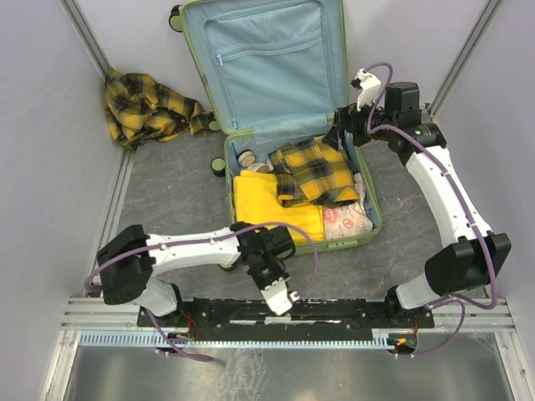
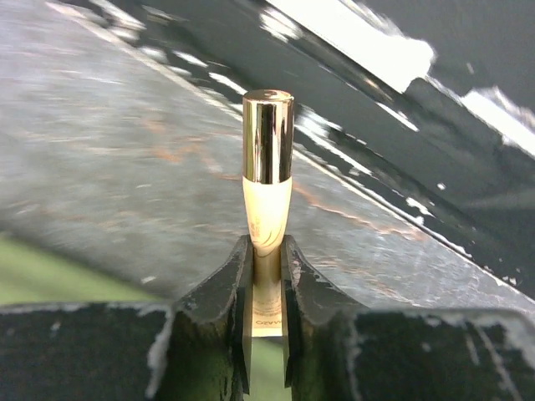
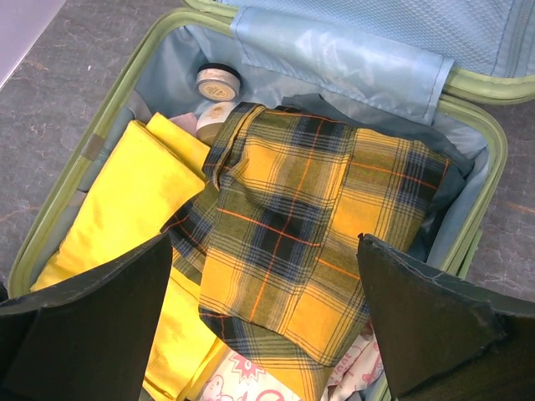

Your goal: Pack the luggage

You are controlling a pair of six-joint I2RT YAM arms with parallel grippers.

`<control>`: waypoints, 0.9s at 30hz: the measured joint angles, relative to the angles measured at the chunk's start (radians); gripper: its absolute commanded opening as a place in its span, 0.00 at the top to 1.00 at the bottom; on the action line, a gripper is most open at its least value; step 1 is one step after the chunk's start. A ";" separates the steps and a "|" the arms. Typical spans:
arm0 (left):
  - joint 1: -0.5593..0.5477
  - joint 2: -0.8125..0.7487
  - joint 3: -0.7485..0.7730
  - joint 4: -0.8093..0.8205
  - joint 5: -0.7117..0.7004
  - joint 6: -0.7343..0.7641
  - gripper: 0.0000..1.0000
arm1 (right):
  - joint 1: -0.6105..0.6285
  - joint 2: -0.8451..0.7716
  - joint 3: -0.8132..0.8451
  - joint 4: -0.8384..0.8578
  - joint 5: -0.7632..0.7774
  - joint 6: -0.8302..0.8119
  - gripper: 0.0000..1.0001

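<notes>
The lime-green luggage (image 1: pixel 373 209) lies open, its blue-lined lid (image 1: pixel 267 67) propped up at the back. Inside are a folded yellow cloth (image 1: pixel 263 200), a yellow plaid shirt (image 1: pixel 318 171), a printed white cloth (image 1: pixel 344 221) and small round jars (image 1: pixel 251 159). My left gripper (image 1: pixel 274 282) is low over the table in front of the luggage, shut on a slim cream bottle with a gold cap (image 2: pixel 267 167). My right gripper (image 1: pixel 341 134) is open and empty over the luggage's back right corner. In the right wrist view the gripper (image 3: pixel 264 242) hangs above the plaid shirt (image 3: pixel 292 234).
A second yellow plaid garment (image 1: pixel 146 104) lies crumpled on the grey table at the back left, by the wall. White walls close in both sides. The black base rail (image 1: pixel 292 313) runs along the near edge. The luggage rim (image 3: pixel 84 159) and jars (image 3: pixel 219 81) show in the right wrist view.
</notes>
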 measured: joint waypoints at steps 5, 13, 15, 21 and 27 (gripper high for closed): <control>0.043 -0.074 0.207 -0.023 0.137 -0.224 0.87 | -0.021 0.000 0.000 -0.001 -0.014 0.005 0.01; 0.387 -0.013 0.505 0.008 0.249 -0.599 0.86 | -0.063 0.010 0.000 0.000 -0.039 0.031 0.01; 0.490 0.044 0.555 0.020 0.236 -0.653 0.86 | -0.072 0.019 0.000 0.000 -0.042 0.036 0.00; 0.679 0.304 0.737 0.046 0.158 -0.793 0.86 | -0.096 0.030 -0.036 0.000 -0.047 0.045 0.00; 0.771 0.521 0.920 0.060 0.076 -0.851 0.86 | -0.123 0.048 -0.039 0.000 -0.048 0.046 0.01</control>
